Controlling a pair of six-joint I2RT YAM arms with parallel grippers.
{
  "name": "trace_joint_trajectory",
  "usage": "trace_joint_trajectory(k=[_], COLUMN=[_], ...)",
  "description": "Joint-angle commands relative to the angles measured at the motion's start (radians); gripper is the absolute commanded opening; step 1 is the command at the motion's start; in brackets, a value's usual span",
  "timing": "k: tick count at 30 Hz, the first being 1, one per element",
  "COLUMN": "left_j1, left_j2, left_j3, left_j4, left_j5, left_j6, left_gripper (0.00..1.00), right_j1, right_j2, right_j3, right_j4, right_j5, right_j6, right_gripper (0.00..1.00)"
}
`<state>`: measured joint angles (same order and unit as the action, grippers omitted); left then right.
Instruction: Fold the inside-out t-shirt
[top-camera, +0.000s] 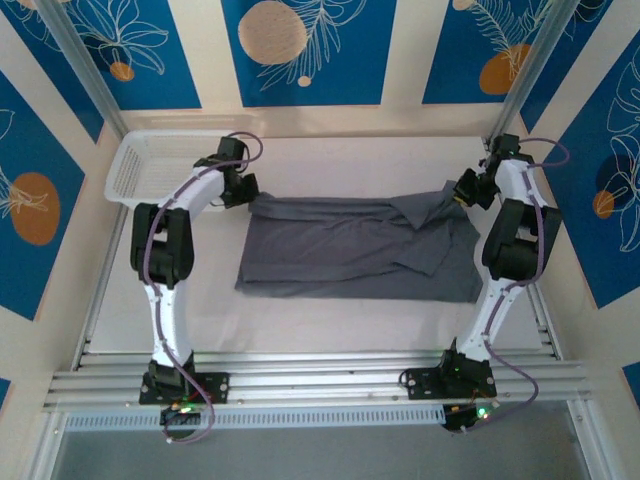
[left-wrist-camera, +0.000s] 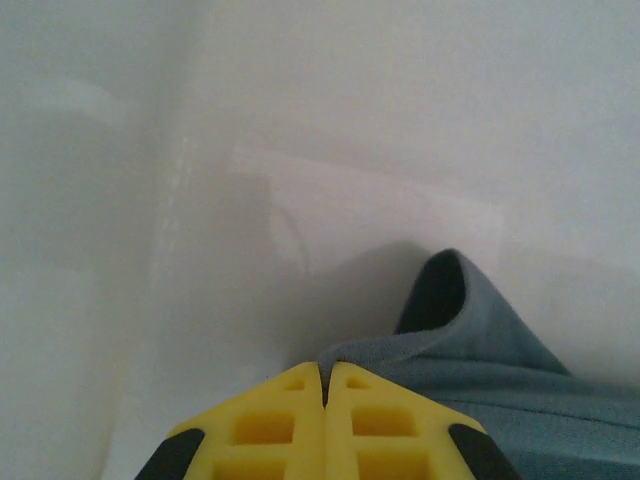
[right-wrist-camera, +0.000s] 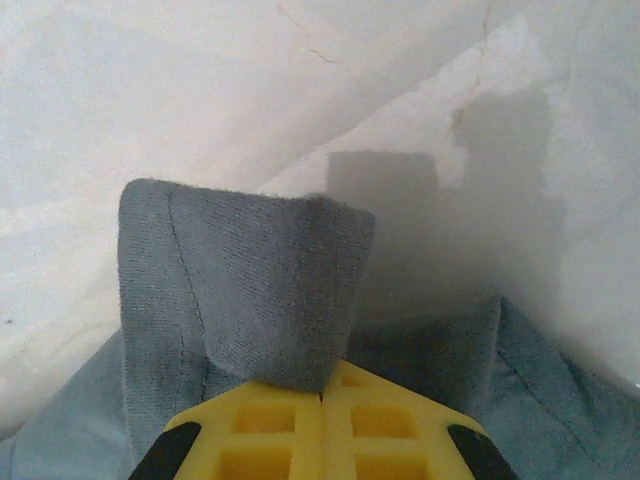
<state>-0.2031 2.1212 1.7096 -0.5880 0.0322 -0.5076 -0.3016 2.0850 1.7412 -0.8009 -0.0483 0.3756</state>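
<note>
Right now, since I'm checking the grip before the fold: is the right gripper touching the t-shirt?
Touching. The right wrist view shows the right gripper shut on a hemmed flap of the t-shirt.

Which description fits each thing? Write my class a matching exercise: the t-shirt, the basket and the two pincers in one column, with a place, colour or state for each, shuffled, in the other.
Column 1
1. t-shirt
2. basket
3. left pincer
4. right pincer

Column 2
A. white, at the far left corner of the table
B. shut on the t-shirt's far right corner
C. grey, lying across the middle of the table
D. shut on the t-shirt's corner nearest the basket

Pairs: 1-C, 2-A, 3-D, 4-B
</note>
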Motion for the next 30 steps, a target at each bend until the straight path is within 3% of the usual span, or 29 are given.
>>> trace_joint_trajectory(k=[1,8,14,20,24,27,30], left_j1=[0.021,0.021,0.012,0.016,0.018,0.020,0.018], left_j2=[-0.072,-0.132,-0.166,-0.157,-0.150,-0.162,-0.202], left_j3=[0.010,-0.112,-0.300,-0.377,-0.352,-0.351,-0.370], left_j4=[0.021,0.039,0.136,0.140,0.125,0.132,0.166], left_j5=[0.000,-0.007,0.103,0.035,0.014,0.054,0.110], left_j6=[-0.004,-0.030,-0.012,-0.024,-0.008,0.001,0.004], left_gripper=[0.00,0.00,0.00,0.00,0.00,0.16,0.20], right_j1=[-0.008,-0.032,-0.087,-0.080,-0.079,-0.086,-0.093], right_j2=[-0.106,-0.196,-0.215,-0.201,-0.221,-0.239,-0.289], right_j3=[-0.013,-0.178,-0.344,-0.388,-0.436,-0.438,-0.444], right_j4=[0.026,0.070,0.098,0.091,0.113,0.102,0.106], right_j5=[-0.048,-0.044,-0.024,-0.031,-0.018,0.006,0.003], right_j6=[0.038,0.116,0.150,0.160,0.200,0.217,0.223], right_gripper=[0.00,0.00,0.00,0.00,0.10,0.20,0.25])
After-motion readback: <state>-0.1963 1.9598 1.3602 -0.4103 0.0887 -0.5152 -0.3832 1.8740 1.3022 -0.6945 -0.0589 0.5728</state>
